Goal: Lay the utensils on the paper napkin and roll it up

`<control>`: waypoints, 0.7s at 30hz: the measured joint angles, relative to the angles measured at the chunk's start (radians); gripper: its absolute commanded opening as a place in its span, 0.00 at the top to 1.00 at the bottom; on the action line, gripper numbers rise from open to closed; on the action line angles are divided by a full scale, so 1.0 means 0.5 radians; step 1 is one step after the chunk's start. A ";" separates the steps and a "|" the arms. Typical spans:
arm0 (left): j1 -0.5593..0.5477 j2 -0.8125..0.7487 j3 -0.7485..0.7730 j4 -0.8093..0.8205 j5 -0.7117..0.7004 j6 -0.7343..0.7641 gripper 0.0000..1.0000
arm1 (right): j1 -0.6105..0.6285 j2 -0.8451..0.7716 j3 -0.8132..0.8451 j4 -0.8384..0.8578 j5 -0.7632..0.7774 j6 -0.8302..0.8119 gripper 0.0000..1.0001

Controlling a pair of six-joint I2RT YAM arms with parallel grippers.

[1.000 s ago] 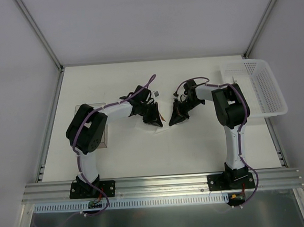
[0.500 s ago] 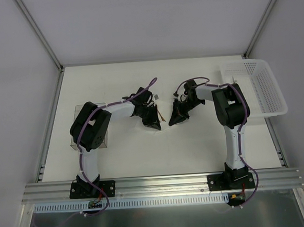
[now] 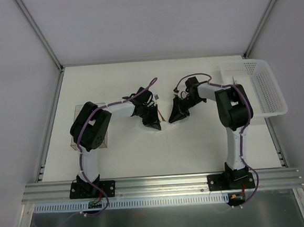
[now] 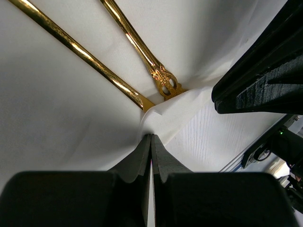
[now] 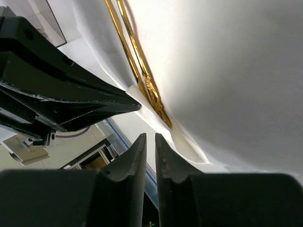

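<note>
Both arms fold inward over mid-counter, tips nearly meeting. The left gripper point(image 4: 150, 138) is pressed together, pinching a raised fold of the paper napkin point(image 4: 57, 123), while the right gripper point(image 5: 150, 138) stands just parted with nothing between its fingers. The gold utensils point(image 4: 163, 81) lie side by side on the napkin between the two grippers, though from above the sheet is hard to make out. Since a second ago the left elbow has shifted slightly right above the clear box point(image 3: 76, 112). The white counter point(image 3: 112, 77) carries a perforated basket point(image 3: 260, 86) at the right, with pale walls around.
</note>
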 measured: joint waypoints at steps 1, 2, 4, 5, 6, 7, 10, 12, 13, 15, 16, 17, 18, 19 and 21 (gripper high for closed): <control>0.000 0.000 0.001 0.000 0.000 0.000 1.00 | 0.003 0.000 0.000 0.009 -0.016 0.001 0.85; 0.000 0.001 0.001 0.000 0.000 0.000 1.00 | 0.007 0.000 0.000 0.018 -0.030 0.002 0.85; 0.000 0.001 0.001 0.000 0.000 0.000 1.00 | 0.018 0.000 0.000 0.034 -0.063 0.002 0.85; 0.000 0.001 0.001 -0.001 0.000 0.001 1.00 | 0.027 0.000 0.000 0.046 -0.079 0.002 0.85; 0.000 0.002 0.001 -0.001 0.000 0.000 1.00 | 0.036 0.000 0.000 0.053 -0.091 0.002 0.85; 0.000 0.002 0.002 -0.002 0.000 0.001 1.00 | 0.043 0.000 0.000 0.056 -0.101 0.003 0.85; 0.005 0.005 0.007 -0.009 0.000 0.001 1.00 | 0.070 0.001 0.000 0.065 -0.134 0.007 0.86; 0.008 0.009 0.010 -0.013 0.000 0.000 1.00 | 0.085 0.001 0.000 0.070 -0.141 0.008 0.86; 0.008 0.011 0.013 -0.015 0.000 0.001 1.00 | 0.091 0.002 0.000 0.072 -0.141 0.009 0.86; 0.008 0.013 0.015 -0.019 0.000 0.001 1.00 | 0.101 0.003 0.000 0.073 -0.139 0.014 0.86; 0.008 0.014 0.015 -0.020 0.000 0.001 1.00 | 0.105 0.005 0.000 0.076 -0.138 0.015 0.86; 0.009 0.014 0.015 -0.020 0.000 0.000 1.00 | 0.108 0.006 0.000 0.077 -0.137 0.015 0.86; 0.008 0.014 0.015 -0.020 0.000 0.001 1.00 | 0.110 0.009 0.000 0.077 -0.134 0.016 0.86; 0.008 0.014 0.015 -0.020 0.000 0.001 1.00 | 0.111 0.011 0.000 0.078 -0.132 0.016 0.86; 0.009 0.014 0.016 -0.020 0.000 0.001 1.00 | 0.112 0.021 0.001 0.082 -0.130 0.018 0.87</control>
